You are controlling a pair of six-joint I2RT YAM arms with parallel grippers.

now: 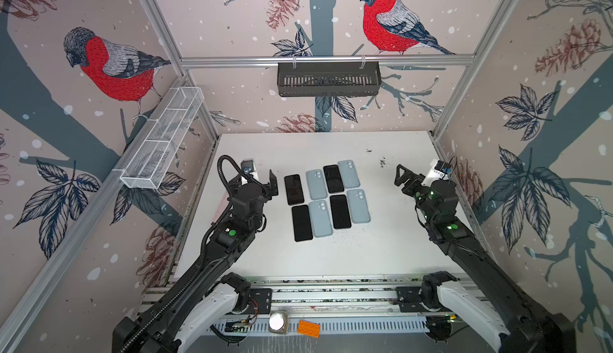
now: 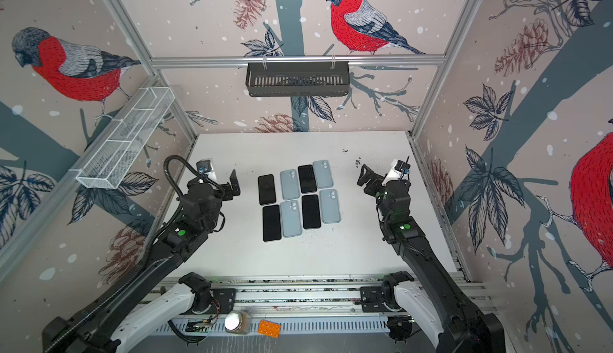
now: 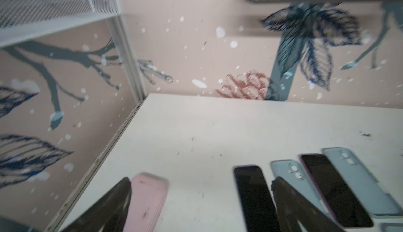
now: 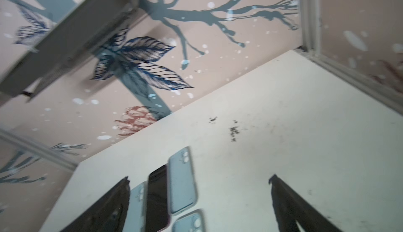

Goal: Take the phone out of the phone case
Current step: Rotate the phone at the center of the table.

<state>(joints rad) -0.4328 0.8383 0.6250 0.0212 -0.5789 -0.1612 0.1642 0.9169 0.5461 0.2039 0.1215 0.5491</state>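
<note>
Two wide-open, empty grippers flanked a grid of phones and cases.
A studded orange plastic brick (image 1: 308,328) lay nearest, before the grid. The left gripper (image 3: 201,180) and right gripper (image 4: 198,178) stood either side of it. On the white table (image 1: 381,245), glossy black phones (image 1: 294,189) alternated with matte blue-grey, round-cornered cases (image 1: 316,184). A slotted black basket (image 1: 328,79) hung beyond.

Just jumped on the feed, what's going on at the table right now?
Nothing is being handled at this moment. Four black phones, screens up, and four light blue cases, backs up, lie flat in two rows in the middle of the white table. The left gripper and right gripper hang open on either side of them, holding nothing. Whether those cases have phones inside cannot be told.
</note>
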